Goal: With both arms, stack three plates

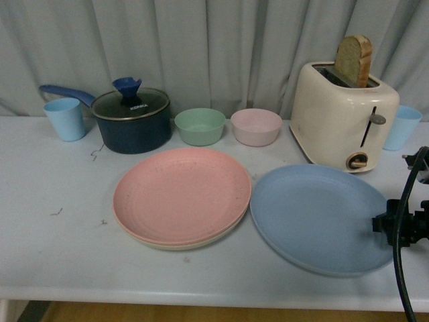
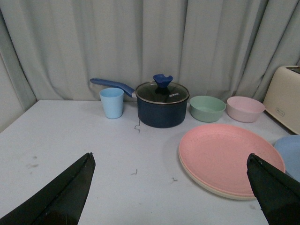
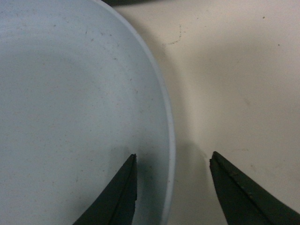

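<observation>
The pink plate point(image 1: 181, 194) lies on the beige plate, whose rim point(image 1: 175, 245) shows beneath it, at the table's middle. To their right the blue plate point(image 1: 315, 218) lies flat on the table. My right arm point(image 1: 402, 228) stands at the blue plate's right edge. In the right wrist view my right gripper point(image 3: 173, 155) is open, one finger over the blue plate point(image 3: 70, 117) and one over bare table, straddling the rim. My left gripper point(image 2: 169, 155) is open and empty above the table, left of the pink plate point(image 2: 229, 154); it is out of the front view.
Along the back stand a light blue cup point(image 1: 65, 119), a dark lidded pot point(image 1: 131, 121), a green bowl point(image 1: 200, 125), a pink bowl point(image 1: 256, 126), a cream toaster point(image 1: 342, 124) holding bread, and another blue cup point(image 1: 403, 126). A curtain hangs behind.
</observation>
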Tool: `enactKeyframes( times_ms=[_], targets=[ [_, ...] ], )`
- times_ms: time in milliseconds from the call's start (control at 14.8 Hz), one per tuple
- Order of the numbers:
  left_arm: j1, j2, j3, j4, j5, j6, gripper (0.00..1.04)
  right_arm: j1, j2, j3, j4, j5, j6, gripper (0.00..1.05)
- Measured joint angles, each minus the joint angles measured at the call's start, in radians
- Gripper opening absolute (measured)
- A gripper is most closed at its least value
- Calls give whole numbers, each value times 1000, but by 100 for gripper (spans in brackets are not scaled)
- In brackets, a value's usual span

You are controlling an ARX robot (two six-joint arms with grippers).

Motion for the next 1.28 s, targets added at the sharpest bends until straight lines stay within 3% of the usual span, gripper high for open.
enactKeyframes(
  times_ms=[135, 337, 539, 673, 875, 1145, 1279],
  targets=[
    [0, 0, 0, 0, 0, 0, 98, -72, -70, -32, -8, -83, 41, 3],
    [0, 0, 0, 0, 0, 0, 98, -188, -321, -229, -33, -304, 46, 3],
    [0, 0, 0, 0, 0, 0, 98, -96, -477, -210, 26, -385, 174, 3],
    [0, 0, 0, 0, 0, 0, 98, 51, -473, -201, 41, -309, 274, 3],
    [0, 0, 0, 0, 0, 0, 98, 282, -378, -114, 65, -89, 399, 3],
    [0, 0, 0, 0, 0, 0, 98, 407, -206, 55, -64, 109, 507, 3],
    [0, 0, 0, 0, 0, 0, 98, 444, -160, 121, -137, 153, 520, 3]
  ],
)
